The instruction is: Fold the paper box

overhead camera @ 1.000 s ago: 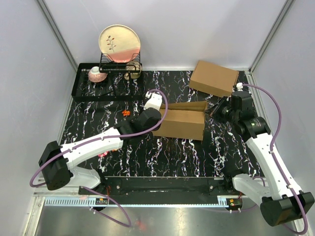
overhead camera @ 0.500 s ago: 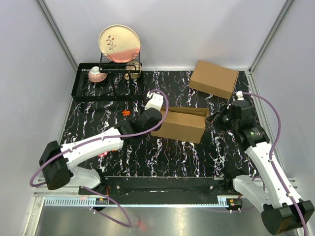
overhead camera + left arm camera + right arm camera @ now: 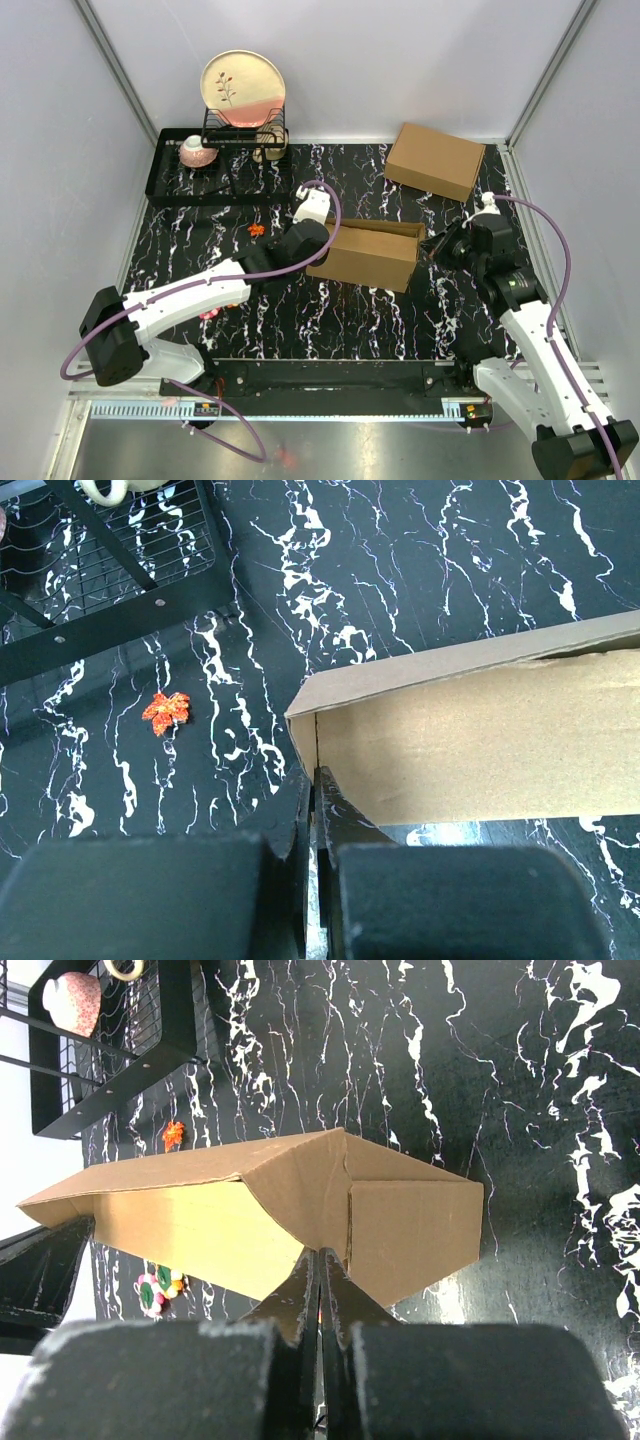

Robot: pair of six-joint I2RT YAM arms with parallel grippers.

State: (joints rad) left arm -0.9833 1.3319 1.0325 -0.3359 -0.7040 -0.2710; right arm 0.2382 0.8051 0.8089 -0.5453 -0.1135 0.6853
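The paper box (image 3: pixel 372 256) lies partly folded at the middle of the bench (image 3: pixel 340 318). The left tool (image 3: pixel 314 780) is closed, tips at the box's left corner. The right tool (image 3: pixel 318 1258) is closed too, tips against the right end.

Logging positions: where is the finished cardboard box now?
In the top view, the finished box sits at the table's far right corner, behind the half-folded box.

Bright, even light comes from overhead, and the white walls (image 3: pixel 400 60) bounce it round. Any shadow beside the paper box (image 3: pixel 372 255) is faint on the glossy black table (image 3: pixel 380 310). In both wrist views, white glare patches sit just beside the box's lower edge. Below the box, the left gripper (image 3: pixel 314 780) and right gripper (image 3: pixel 320 1260) loom blurred, while the box itself is sharp.
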